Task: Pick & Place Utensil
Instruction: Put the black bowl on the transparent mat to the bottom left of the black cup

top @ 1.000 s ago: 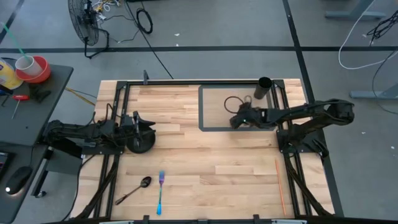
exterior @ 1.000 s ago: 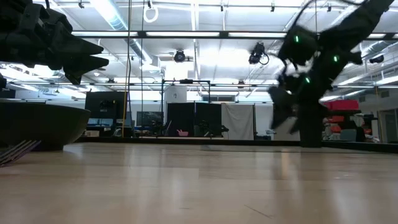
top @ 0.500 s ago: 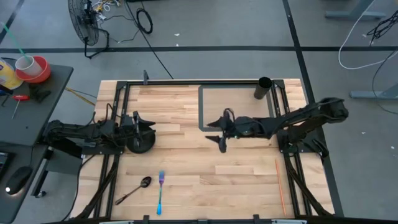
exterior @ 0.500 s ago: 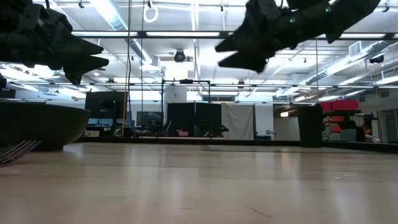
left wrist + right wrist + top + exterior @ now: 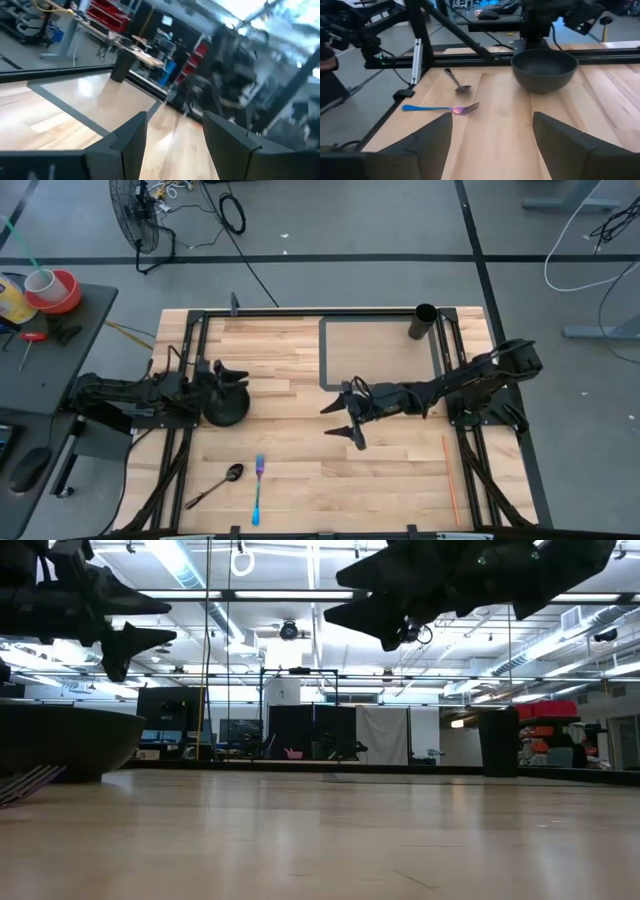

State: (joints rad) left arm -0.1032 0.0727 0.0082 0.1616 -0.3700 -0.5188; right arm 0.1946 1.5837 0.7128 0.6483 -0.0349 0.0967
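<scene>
Pale wooden table carries the fork and spoon side by side near its front edge. Both lie flat and close together, so the right gripper, jaws open mid-table, may nudge one while taking the other. Beside the bowl, the left gripper waits open.

Robotics lab: ceiling strip lights, red parts bins, floor fan.

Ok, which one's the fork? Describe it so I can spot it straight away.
Start at the dark bowl beside the left gripper on the wooden table. Toward the table's front edge lie two utensils side by side. The fork is the iridescent blue-purple one; its neighbour is a dark spoon.
</scene>
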